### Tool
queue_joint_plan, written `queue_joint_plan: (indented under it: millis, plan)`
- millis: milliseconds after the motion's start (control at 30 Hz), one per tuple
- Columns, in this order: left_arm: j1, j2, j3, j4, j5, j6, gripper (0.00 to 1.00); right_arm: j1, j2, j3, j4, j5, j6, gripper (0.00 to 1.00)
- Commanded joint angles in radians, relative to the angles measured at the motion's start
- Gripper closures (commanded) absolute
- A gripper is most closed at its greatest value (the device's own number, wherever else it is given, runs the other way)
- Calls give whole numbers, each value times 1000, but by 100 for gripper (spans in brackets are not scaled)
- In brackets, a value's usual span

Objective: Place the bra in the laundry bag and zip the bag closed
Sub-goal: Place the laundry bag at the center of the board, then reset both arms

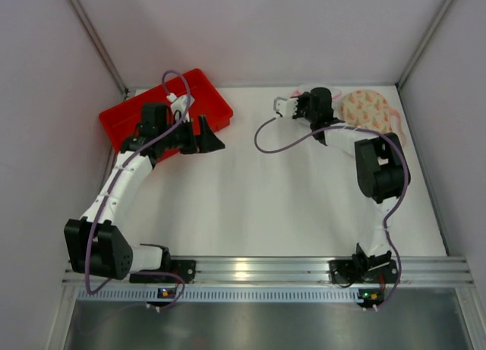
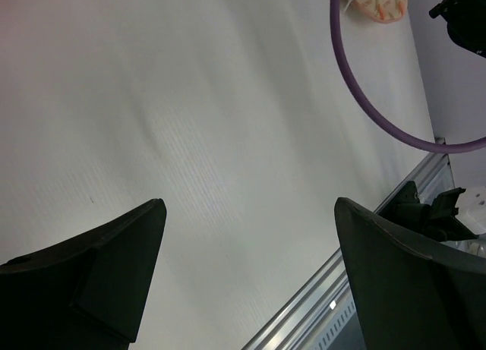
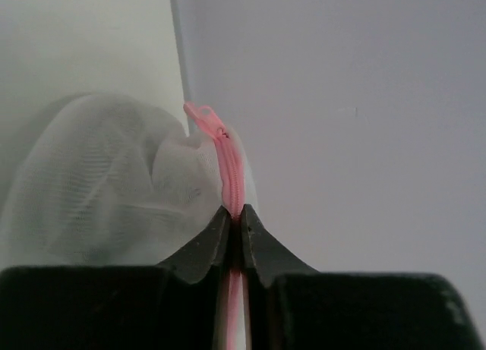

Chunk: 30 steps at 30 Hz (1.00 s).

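Right gripper (image 3: 235,215) is pinched on the laundry bag (image 3: 91,183) at its pink zip (image 3: 230,164), near the worktop's far edge. The zip runs straight away from my jaws. Left gripper (image 2: 249,206) is wide and empty by the red tray (image 1: 213,99) at the far-left corner. The bra shows faintly as a pale bulge inside the mesh bag.

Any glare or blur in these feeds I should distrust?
Top view: glare patch on the metal rail, table evenly lit. Left wrist view: open left gripper dark, soft-edged. Right wrist view: right gripper shut on the pink zip, sharp; laundry bag mesh hazy.
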Motion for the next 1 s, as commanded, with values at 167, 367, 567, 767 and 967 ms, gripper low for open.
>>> queue_joint_plan:
  millis: [167, 367, 567, 767, 967]
  plan:
    - [19, -16, 8, -14, -12, 46, 2, 77, -50, -15, 25, 41, 33, 39]
    - [20, 38, 89, -127, -106, 136, 2, 95, -155, 10, -125, 77, 192, 1]
    - [20, 114, 148, -241, -172, 286, 2, 103, -350, 72, -349, 54, 469, 1]
    - [20, 96, 112, -250, -233, 382, 2, 98, -545, 103, -723, -8, 847, 0]
    - [19, 99, 60, -275, -255, 475, 2, 34, -821, -139, -888, -179, 1094, 1]
